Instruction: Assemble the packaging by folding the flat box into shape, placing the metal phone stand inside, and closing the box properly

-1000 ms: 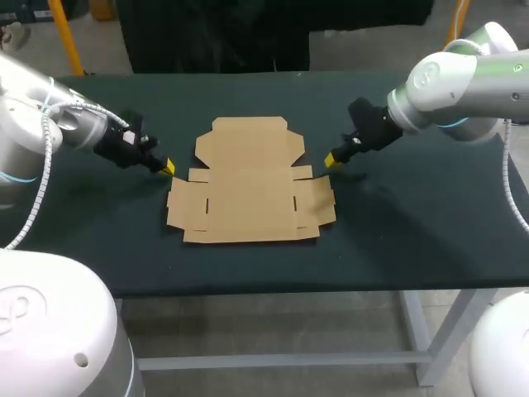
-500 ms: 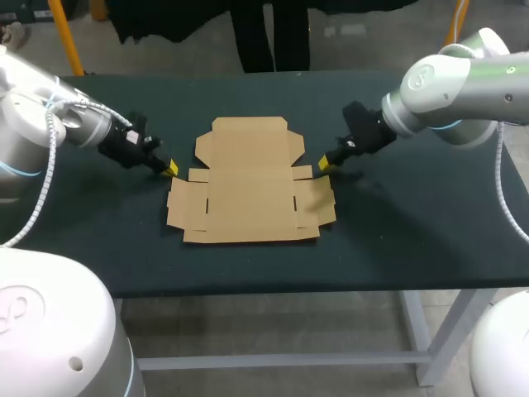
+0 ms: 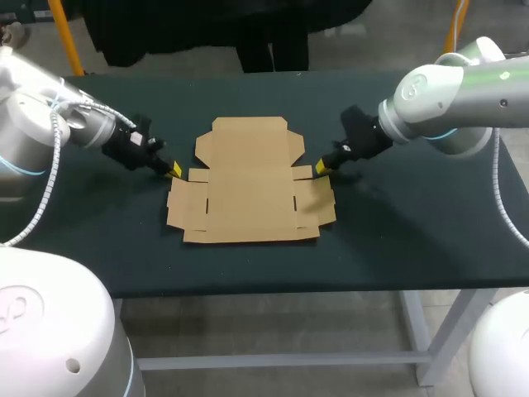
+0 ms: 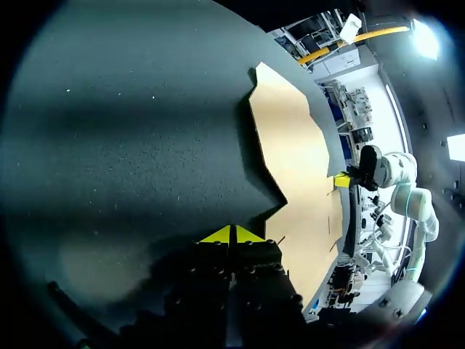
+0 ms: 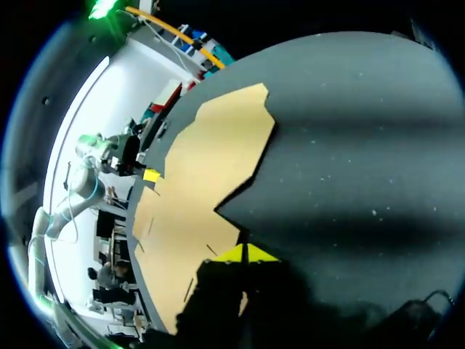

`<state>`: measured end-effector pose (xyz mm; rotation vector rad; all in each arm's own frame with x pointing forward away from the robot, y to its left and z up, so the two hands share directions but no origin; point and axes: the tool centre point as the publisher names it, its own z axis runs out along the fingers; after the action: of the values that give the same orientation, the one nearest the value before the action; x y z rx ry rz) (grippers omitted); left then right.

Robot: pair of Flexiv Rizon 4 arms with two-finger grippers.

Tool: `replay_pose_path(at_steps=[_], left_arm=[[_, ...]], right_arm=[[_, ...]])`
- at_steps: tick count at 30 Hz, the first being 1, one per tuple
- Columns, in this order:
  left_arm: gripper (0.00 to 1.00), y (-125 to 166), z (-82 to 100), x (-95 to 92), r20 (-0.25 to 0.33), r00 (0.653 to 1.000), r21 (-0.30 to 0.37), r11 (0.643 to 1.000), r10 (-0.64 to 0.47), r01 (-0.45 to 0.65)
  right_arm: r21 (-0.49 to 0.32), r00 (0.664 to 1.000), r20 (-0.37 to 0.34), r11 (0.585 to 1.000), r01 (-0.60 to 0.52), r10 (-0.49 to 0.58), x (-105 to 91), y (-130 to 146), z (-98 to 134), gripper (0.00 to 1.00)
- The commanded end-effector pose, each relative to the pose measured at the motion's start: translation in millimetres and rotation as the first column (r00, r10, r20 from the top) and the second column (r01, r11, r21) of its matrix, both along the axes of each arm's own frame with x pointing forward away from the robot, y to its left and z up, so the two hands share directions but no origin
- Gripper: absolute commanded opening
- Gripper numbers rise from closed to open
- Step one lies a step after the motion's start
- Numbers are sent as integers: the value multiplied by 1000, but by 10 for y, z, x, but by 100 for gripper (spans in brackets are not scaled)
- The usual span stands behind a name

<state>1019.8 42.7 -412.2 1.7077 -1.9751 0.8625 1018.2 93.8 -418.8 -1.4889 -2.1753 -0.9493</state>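
My left gripper (image 3: pixel 173 169) angles down, fingers pressed together on nothing, just beside the flat box (image 3: pixel 248 182); my right gripper (image 3: pixel 319 166) mirrors it (likewise clenched, empty).

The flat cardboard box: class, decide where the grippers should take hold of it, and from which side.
Probably its side flaps, each from its own outer side, low. The flat cardboard box lies flush on the table; those slit-freed flaps look easiest to lift.

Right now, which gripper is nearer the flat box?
Right, narrowly. The right gripper is at the right side flap edge of the flat box; the left gripper sits just off its left side flap, a sliver of table between.
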Motion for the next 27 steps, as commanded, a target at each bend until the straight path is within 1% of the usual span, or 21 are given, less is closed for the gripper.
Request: replay_pose_path(at_steps=[1,8,20,27], left_arm=[[0,-12,-33,48,-14,1000,2,1000,-11,11],[0,-33,-62,57,-25,999,5,1000,-22,22],[0,-51,-127,73,-34,999,7,999,-36,36],[0,-81,-108,-3,-26,997,-13,998,-68,68]], right_arm=[[7,1000,7,1000,3,-3,-22,18,-36,0],[24,1000,0,1000,3,-3,-13,19,-90,0],[34,1000,3,999,4,-4,-16,37,-93,0],[38,1000,2,999,4,-5,-13,47,-94,0]])
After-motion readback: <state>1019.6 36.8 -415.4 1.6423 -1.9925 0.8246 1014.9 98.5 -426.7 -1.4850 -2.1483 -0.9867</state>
